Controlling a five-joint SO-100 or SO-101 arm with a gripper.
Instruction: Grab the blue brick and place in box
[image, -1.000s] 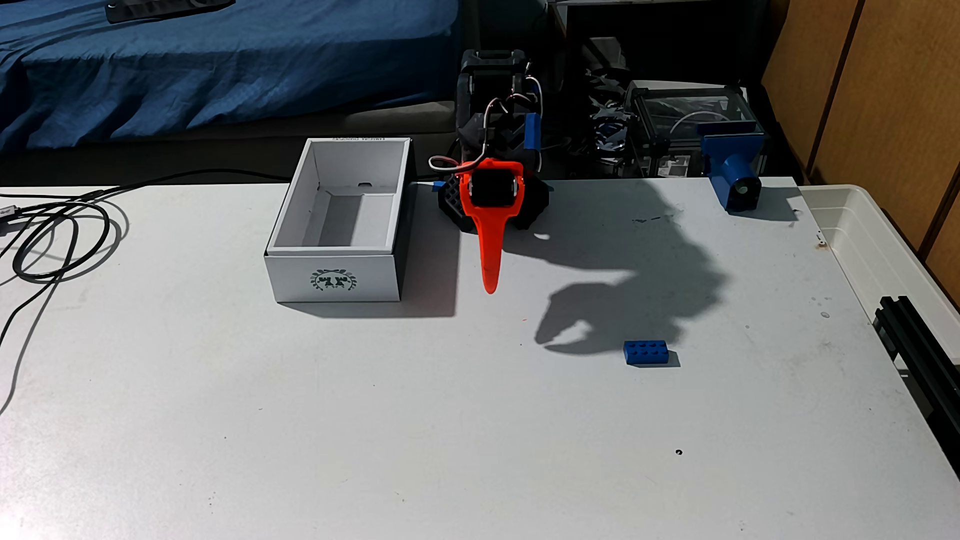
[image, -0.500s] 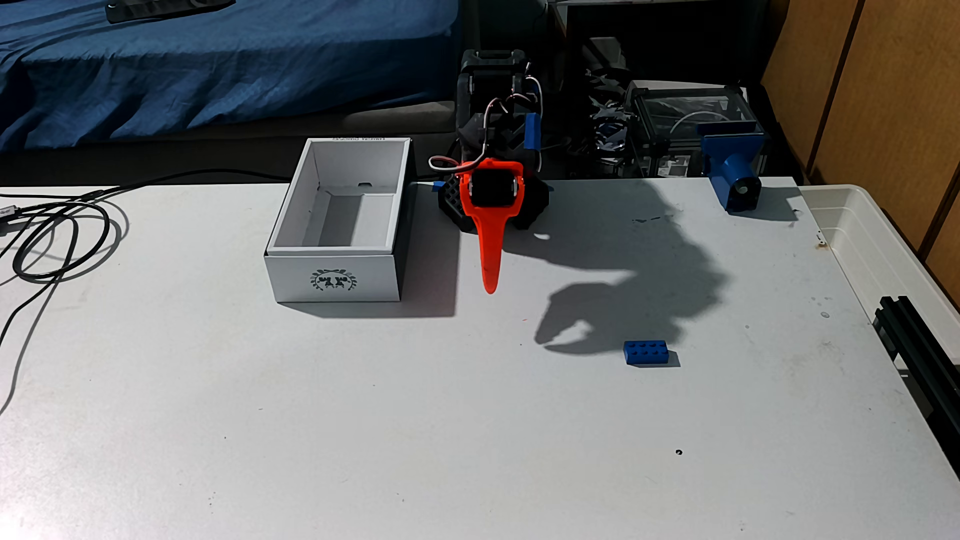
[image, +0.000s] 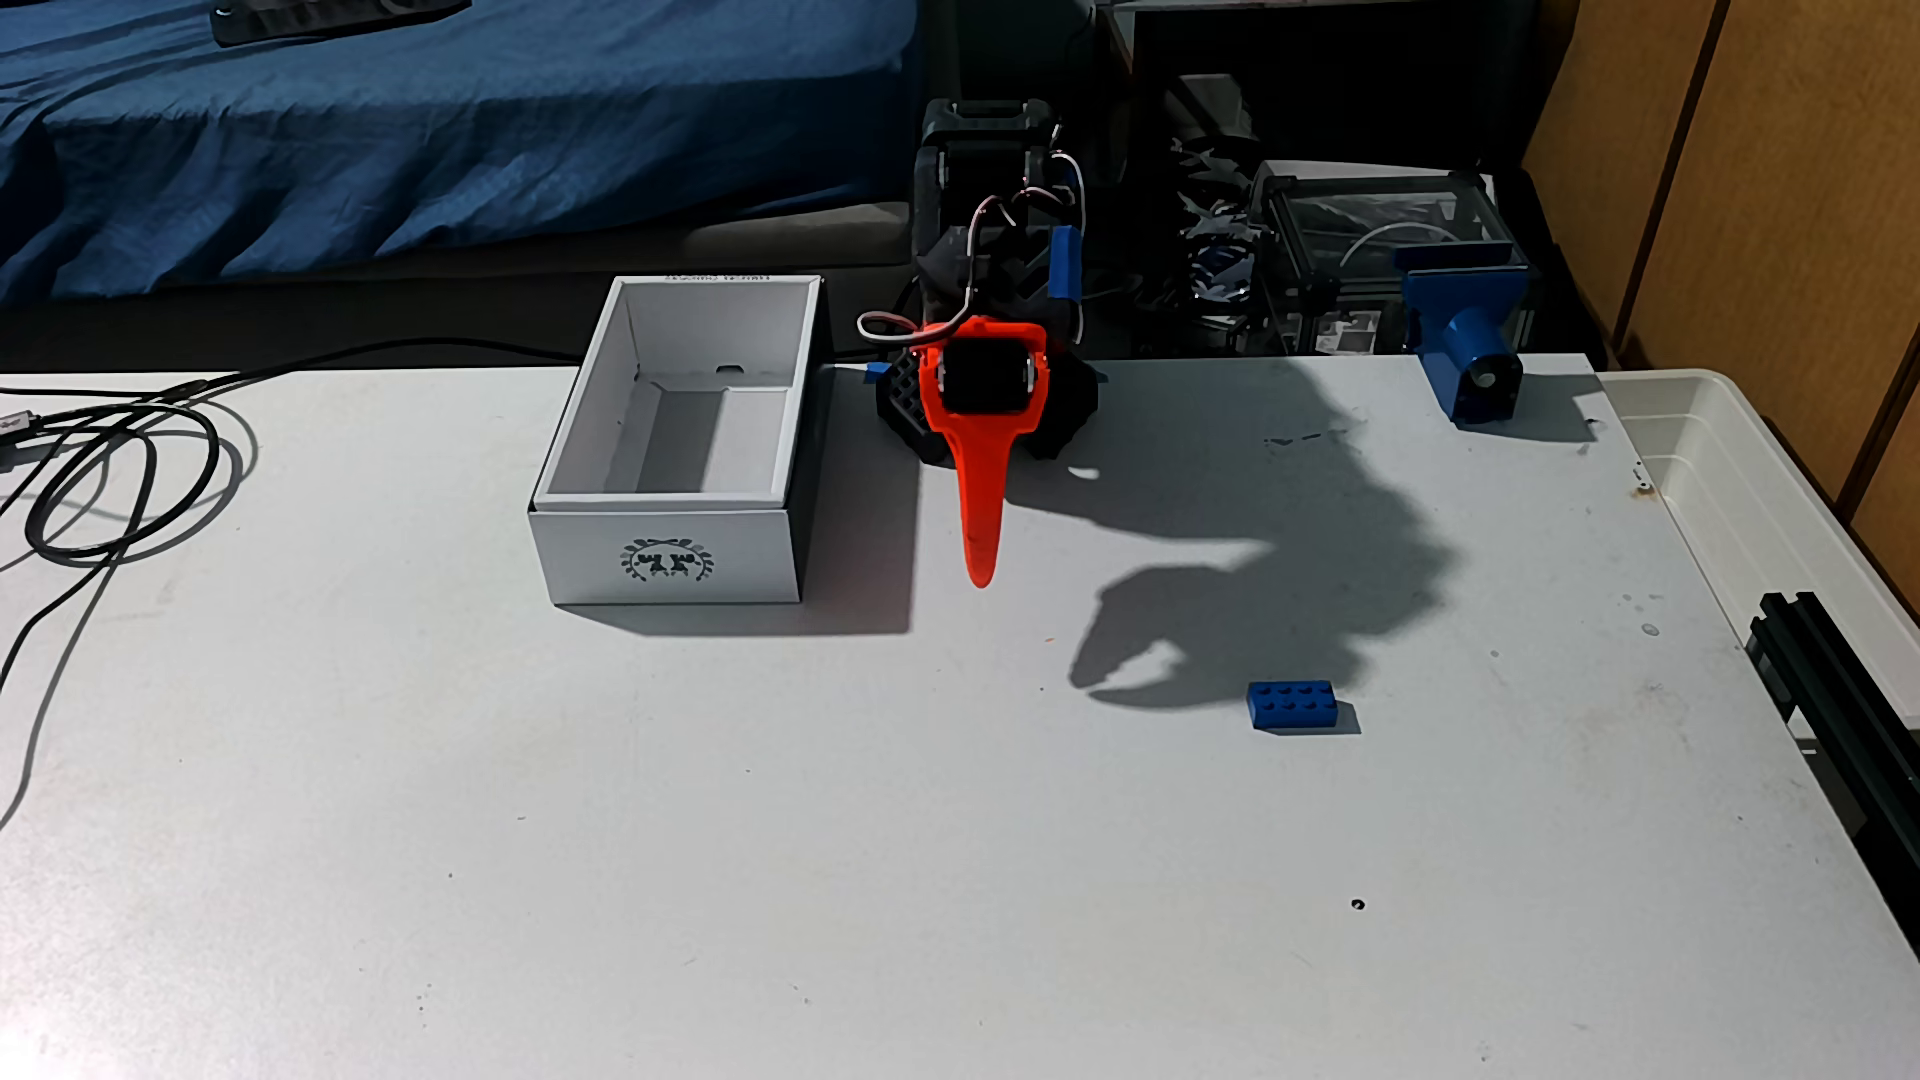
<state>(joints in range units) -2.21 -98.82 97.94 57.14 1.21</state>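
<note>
The blue brick (image: 1294, 706) lies studs up on the white table (image: 727, 831), right of centre, at the edge of the arm's shadow. The white box (image: 665, 556) stands open-topped at the back left with a dark wreath emblem on its near wall, and its inside looks bare. My gripper (image: 979, 573) hangs between them, just right of the box and well up-left of the brick. Its orange finger (image: 977, 498) points down toward the table. No second finger shows beside it, no gap is visible, and it holds nothing.
A black cable (image: 114, 478) coils on the table's left side. A blue clamp-like bracket (image: 1470, 348) sits at the back right edge. A translucent white tray (image: 1745, 488) and a black rail (image: 1839, 675) line the right side. A bed with a blue cover (image: 416, 135) stands behind.
</note>
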